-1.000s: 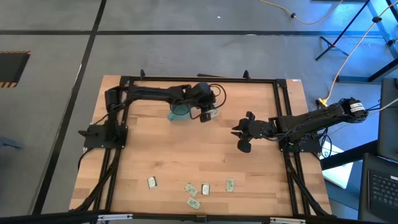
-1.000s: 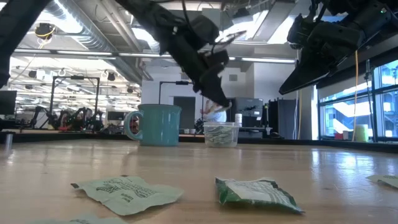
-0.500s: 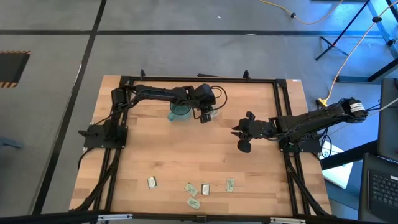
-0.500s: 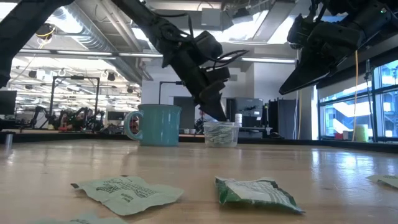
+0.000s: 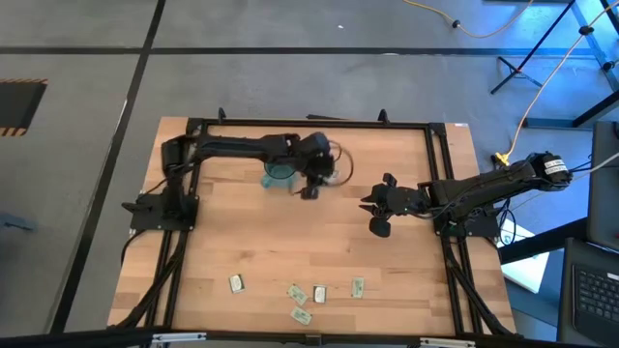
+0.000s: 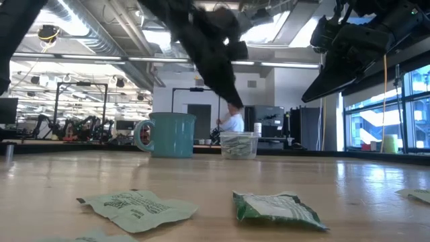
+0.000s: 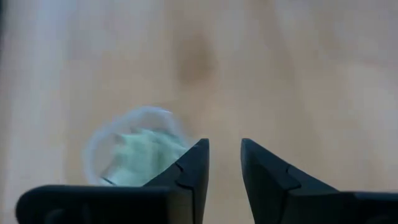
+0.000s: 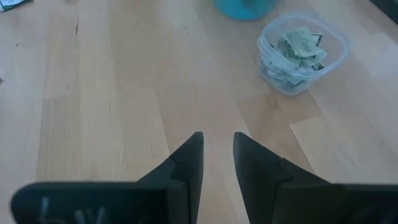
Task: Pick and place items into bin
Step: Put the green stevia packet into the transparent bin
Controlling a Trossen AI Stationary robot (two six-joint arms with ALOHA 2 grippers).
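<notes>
High view has the left gripper (image 5: 309, 192) just beside the clear cup (image 5: 327, 177), at about its seven o'clock, with the teal mug (image 5: 280, 174) on the cup's nine o'clock side. Its jaws stand slightly apart, holding nothing. The cup holds a heap of pale green packets (image 8: 297, 45). Five more packets (image 5: 298, 293) lie near the table's six o'clock edge. The right gripper (image 5: 372, 213) waits at three o'clock, jaws slightly apart
</notes>
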